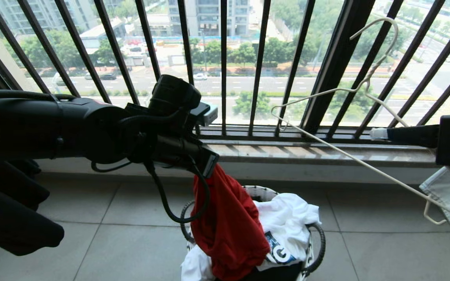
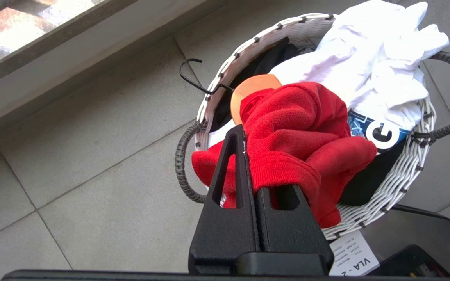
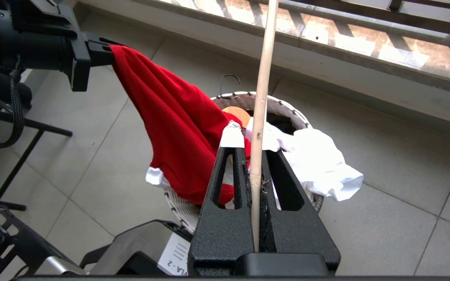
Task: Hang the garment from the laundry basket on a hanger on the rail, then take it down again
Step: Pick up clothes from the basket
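Observation:
My left gripper [image 1: 211,164] [image 2: 248,156] is shut on a fold of the red garment [image 1: 229,226] [image 2: 299,128]. The cloth hangs from it in a long drape, its lower end still lying in the white laundry basket [image 1: 256,191] [image 2: 404,183] on the tiled floor. Out to the right, my right gripper [image 1: 375,134] [image 3: 253,140] is shut on a sloping arm of the pale wire hanger [image 1: 361,86] [image 3: 262,78], held tilted before the window with its hook up. The right wrist view shows the garment [image 3: 170,117] stretched from the left gripper [image 3: 104,52] to the basket [image 3: 287,107]. The rail is out of view.
White cloth [image 1: 287,218] with a blue printed patch and dark cloth also fill the basket, with an orange disc [image 2: 248,88] and a black hook [image 2: 190,70] at its rim. The dark barred window railing [image 1: 224,58] and sill [image 1: 307,152] stand behind. A pale garment [image 1: 447,191] hangs at the right.

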Robot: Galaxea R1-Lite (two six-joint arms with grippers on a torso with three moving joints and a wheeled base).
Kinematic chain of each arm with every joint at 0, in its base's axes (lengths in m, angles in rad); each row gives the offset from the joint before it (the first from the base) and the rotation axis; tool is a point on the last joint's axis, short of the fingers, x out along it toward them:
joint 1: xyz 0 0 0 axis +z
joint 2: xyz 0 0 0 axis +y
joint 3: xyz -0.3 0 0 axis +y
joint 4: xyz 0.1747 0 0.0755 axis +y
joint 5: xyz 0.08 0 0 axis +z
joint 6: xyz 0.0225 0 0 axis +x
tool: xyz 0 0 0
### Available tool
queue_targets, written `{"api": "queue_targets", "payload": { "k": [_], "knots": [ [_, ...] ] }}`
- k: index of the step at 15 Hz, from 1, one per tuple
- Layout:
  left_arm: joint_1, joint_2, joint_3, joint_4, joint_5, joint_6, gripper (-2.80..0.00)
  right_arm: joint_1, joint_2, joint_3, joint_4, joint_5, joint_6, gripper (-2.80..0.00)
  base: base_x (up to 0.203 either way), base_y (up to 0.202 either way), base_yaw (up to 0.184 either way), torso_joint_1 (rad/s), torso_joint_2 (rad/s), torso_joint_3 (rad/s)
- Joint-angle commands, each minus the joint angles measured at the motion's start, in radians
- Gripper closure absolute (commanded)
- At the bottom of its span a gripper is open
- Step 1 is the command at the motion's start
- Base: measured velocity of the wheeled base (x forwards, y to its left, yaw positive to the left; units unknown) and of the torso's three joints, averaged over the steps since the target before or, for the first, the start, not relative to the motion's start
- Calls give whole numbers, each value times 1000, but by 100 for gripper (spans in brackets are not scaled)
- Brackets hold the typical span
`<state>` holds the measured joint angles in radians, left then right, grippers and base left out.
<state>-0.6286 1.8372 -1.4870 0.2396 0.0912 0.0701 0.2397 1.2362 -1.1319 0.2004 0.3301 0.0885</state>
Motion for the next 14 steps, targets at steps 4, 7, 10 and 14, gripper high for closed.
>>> {"api": "queue_targets", "payload": {
  "k": [4, 7, 10, 14],
  "knots": [
    [3, 17, -2, 1, 5, 1, 0, -23, 2, 1, -10, 3, -1, 0, 0, 0, 0, 1, 3, 205],
    [10, 17, -9, 1, 5, 1, 0, -31, 2, 0, -12, 3, -2, 0, 0, 0, 0, 1, 2, 203],
    [20, 19, -9, 1, 5, 2, 0, -40, 2, 0, -12, 3, -3, 0, 0, 0, 0, 1, 2, 205],
    [21, 20, -9, 1, 5, 2, 0, -46, 6, 1, -12, 4, -4, 0, 0, 0, 0, -2, 2, 205]
  ]
}}
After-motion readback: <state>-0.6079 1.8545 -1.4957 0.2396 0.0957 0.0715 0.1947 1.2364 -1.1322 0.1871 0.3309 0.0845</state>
